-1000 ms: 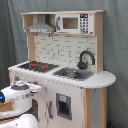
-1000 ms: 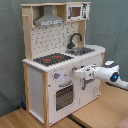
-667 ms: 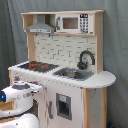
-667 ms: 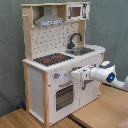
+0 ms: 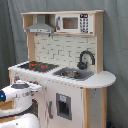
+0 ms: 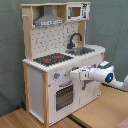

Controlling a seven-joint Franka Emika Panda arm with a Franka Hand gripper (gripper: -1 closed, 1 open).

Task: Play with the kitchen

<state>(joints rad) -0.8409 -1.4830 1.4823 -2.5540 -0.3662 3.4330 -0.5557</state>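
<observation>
The kitchen (image 5: 75,55) (image 6: 45,95) is a tall white and light-wood toy unit that shows in both exterior views. It has a black-red hob (image 5: 37,65) (image 6: 52,59), a sink (image 5: 72,73) (image 6: 82,50), a black faucet (image 5: 85,59) (image 6: 75,39) and a grey hood (image 5: 40,27) (image 6: 48,20). The windowed oven door (image 6: 64,96) sits under the knobs (image 6: 56,76). My gripper (image 6: 73,75) (image 5: 39,87) is level with the knob panel, right at the kitchen's front, above the oven door. Whether it touches the panel does not show.
A toy microwave (image 5: 72,23) (image 6: 75,11) sits in the top shelf. A grey curtain (image 5: 115,50) hangs behind the kitchen. The kitchen stands on light wooden boards (image 6: 30,119). My white arm with a blue light (image 6: 109,77) reaches in from the second exterior view's right.
My arm has moved in toward the kitchen's front, bringing the gripper closer to the knob panel. The kitchen itself has not moved.
</observation>
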